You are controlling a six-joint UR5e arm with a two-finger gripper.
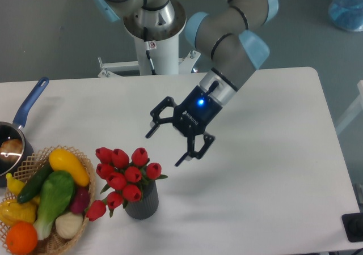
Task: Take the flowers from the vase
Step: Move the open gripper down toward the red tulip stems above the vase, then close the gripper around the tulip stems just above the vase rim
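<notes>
- Currently the black two-finger gripper hangs with fingers spread, grasping nothing.
- From it, the red artificial tulip bunch lies at about 8 o'clock, near, upright in the dark grey ribbed vase.

Wicker basket of produce, blue-handled pot at left.

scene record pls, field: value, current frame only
gripper: gripper open, empty, above the table, up-right of the flowers
flowers: red tulip bunch standing in the vase, untouched
vase: dark grey ribbed vase, upright on the white table
basket: wicker basket of produce, left of the vase
pot: blue-handled pot at the left edge
</notes>
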